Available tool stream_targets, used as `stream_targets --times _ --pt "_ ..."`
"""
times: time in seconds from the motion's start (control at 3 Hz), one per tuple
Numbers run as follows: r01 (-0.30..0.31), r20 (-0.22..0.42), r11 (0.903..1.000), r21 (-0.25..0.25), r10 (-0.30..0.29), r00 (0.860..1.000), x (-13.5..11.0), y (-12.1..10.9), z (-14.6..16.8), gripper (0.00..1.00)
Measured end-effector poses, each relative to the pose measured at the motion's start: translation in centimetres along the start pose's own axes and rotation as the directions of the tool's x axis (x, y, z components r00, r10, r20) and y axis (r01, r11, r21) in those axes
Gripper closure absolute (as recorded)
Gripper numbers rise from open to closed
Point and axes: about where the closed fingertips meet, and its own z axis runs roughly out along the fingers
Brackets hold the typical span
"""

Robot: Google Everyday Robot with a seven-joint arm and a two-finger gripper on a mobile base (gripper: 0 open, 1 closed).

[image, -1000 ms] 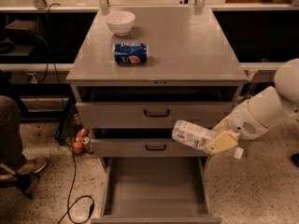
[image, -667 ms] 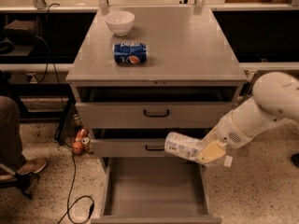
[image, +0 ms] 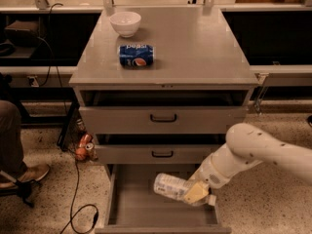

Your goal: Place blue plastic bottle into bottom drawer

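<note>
The blue plastic bottle (image: 171,186) is a small clear bottle with a pale label, lying on its side in my gripper (image: 195,194). The gripper is shut on its right end and holds it low over the open bottom drawer (image: 131,208), inside the drawer's opening near the right side. My white arm (image: 253,152) reaches in from the right. The drawer floor shows grey and bare to the left of the bottle.
A blue Pepsi can (image: 136,55) lies on the cabinet top (image: 195,48) beside a white bowl (image: 125,23). Two upper drawers with black handles (image: 163,117) stand slightly open. A person's leg and shoe (image: 19,172), cables and orange items (image: 83,147) are on the floor at left.
My gripper has carried the bottle down and to the left, from in front of the middle drawer into the open bottom drawer.
</note>
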Motion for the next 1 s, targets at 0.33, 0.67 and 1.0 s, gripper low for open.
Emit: stream_targets --times 0.33,0.67,1.0 --pt "-0.013 0.052 0.9971 -0.075 0.017 0.998 0.3 0.2 7.6 1.00" --pt "-0.036 0.086 0.9840 -0.175 0.052 0.995 0.5 0.4 15.7 1.00" --pt "-0.036 0.086 0.9840 -0.175 0.052 0.995 0.5 0.4 15.7 1.00"
